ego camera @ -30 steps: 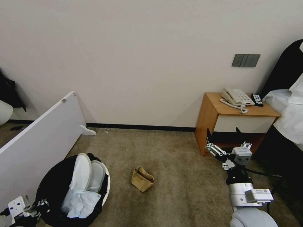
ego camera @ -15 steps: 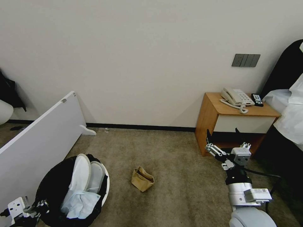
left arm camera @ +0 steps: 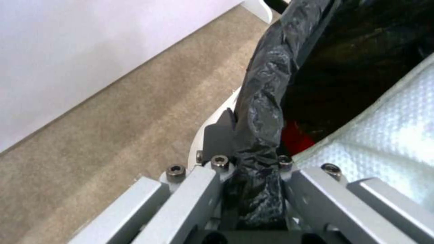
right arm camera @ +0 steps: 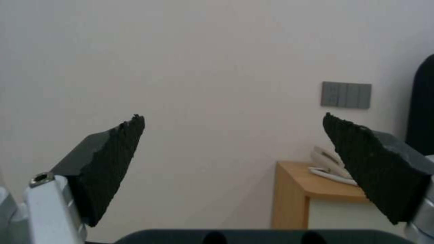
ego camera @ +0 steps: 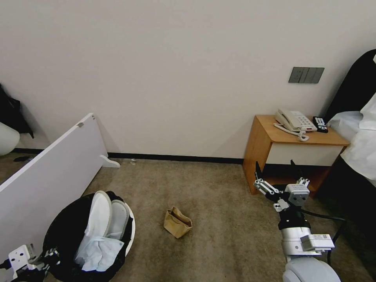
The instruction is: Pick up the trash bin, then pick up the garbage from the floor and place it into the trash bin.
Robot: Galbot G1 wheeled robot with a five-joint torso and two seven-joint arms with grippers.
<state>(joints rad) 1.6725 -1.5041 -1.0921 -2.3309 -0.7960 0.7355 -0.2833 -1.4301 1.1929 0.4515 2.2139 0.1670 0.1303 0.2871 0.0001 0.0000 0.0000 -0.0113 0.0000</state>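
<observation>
With almost nothing shifting over the last second, the left end effector [left arm camera: 253, 162] is still clamping the trash bin [ego camera: 131, 227] rim left of the brown paper bag [ego camera: 177, 222] on the floor [ego camera: 219, 203], while the right end effector [ego camera: 276, 176] is hovering wide open to its right, suggesting the bag is next.

Trash bin [ego camera: 131, 227] at near left, held off the floor [ego camera: 219, 196], slippers [ego camera: 107, 215] standing in it over a tissue [ego camera: 98, 250]. Left gripper [left arm camera: 251, 159] clamped on its rim (near side). Paper bag [ego camera: 177, 222] on floor right of bin. Right gripper [ego camera: 276, 174] raised, jaws apart, before the nightstand [ego camera: 290, 150]; phone [ego camera: 293, 120] on top.
</observation>
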